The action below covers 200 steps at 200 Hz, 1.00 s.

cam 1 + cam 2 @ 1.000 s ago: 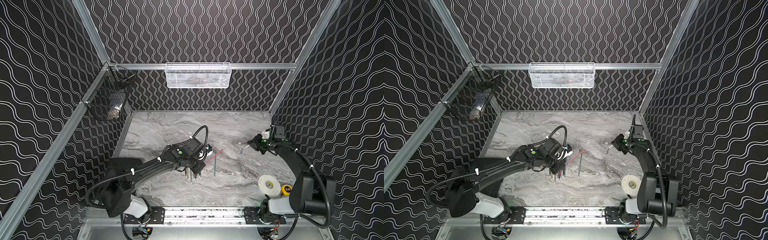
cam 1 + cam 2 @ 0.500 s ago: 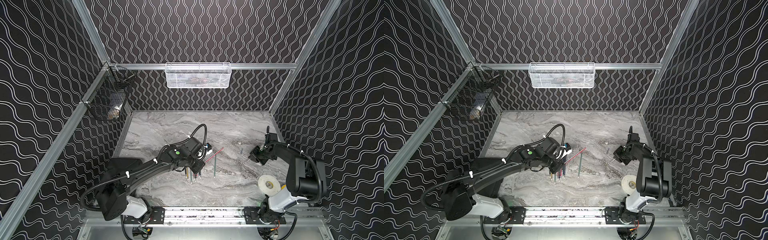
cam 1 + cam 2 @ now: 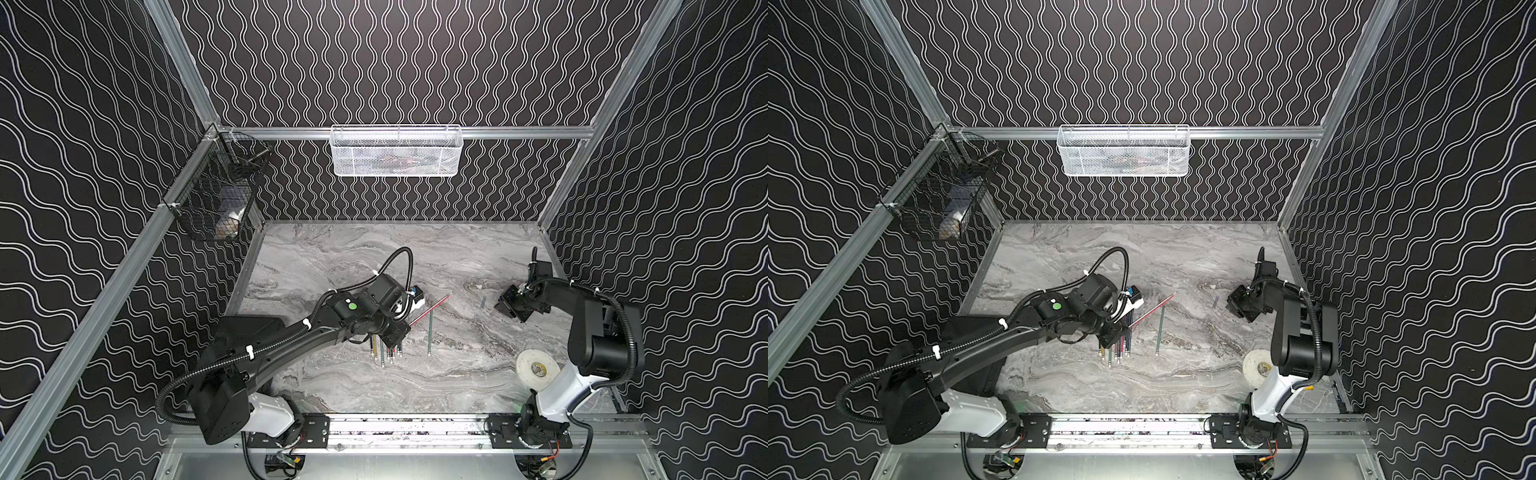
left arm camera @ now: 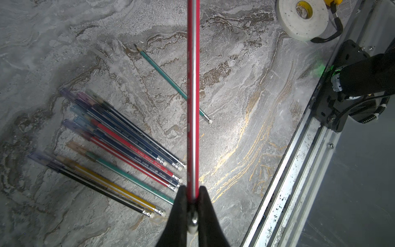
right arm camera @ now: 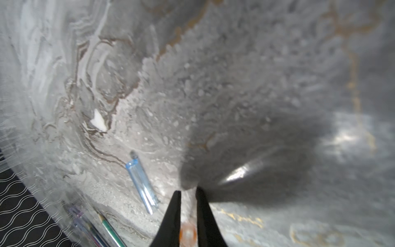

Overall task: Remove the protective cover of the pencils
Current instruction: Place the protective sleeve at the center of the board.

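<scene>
**One red pencil (image 4: pixel 193 96) held, others lying**

Nearest, the pencils (image 4: pixel 128 147) lie bunched on the table (image 4: pixel 245 85) (caps on their tips). Above them the left gripper (image 4: pixel 192 189) clamps the red pencil's eraser end. Farther off, the right gripper (image 5: pixel 188 191) has jaws narrowly apart, grip unclear, near a loose blue cap (image 5: pixel 142 181).

pencils (image 4: pixel 128 147) lie bundled flat; red pencil (image 4: pixel 193 85) raised.

tape roll (image 3: pixel 528 362): white, front right | white mesh basket (image 3: pixel 396 151): back rail | black wire basket (image 3: pixel 216 199): left rail
</scene>
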Available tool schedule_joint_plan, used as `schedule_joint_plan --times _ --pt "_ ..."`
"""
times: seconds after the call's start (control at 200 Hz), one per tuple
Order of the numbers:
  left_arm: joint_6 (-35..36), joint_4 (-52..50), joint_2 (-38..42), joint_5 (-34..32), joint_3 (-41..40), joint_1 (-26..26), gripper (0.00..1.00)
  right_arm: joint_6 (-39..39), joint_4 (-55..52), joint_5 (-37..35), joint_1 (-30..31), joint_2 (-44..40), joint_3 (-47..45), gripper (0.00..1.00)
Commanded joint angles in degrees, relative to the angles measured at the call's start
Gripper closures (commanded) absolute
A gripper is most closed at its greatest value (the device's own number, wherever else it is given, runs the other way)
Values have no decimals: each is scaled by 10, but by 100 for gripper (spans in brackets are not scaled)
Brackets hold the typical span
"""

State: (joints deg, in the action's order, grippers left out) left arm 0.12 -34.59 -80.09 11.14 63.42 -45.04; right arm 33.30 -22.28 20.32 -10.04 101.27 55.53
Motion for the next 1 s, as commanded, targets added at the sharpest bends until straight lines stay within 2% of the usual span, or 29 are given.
schedule_joint_plan --times 0.0,0.395,0.5,0.66,0.841,0.996 --pt "11 -10 2 3 5 -1 100 9 25 -17 1 18 -1 82" --pt "3 -5 -6 -6 1 -5 100 9 28 -10 2 25 9 81" --pt "-14 11 -7 -10 -7 -5 100 8 30 0 2 21 11 75" --pt "-91 52 -12 -31 -29 -5 100 5 29 2 1 0 18 67" --pt "-167 99 -14 -35 -67 -6 100 6 29 6 2 -33 9 67" --pt "-254 115 -41 -77 -76 -6 100 14 33 16 2 -98 -17 67"
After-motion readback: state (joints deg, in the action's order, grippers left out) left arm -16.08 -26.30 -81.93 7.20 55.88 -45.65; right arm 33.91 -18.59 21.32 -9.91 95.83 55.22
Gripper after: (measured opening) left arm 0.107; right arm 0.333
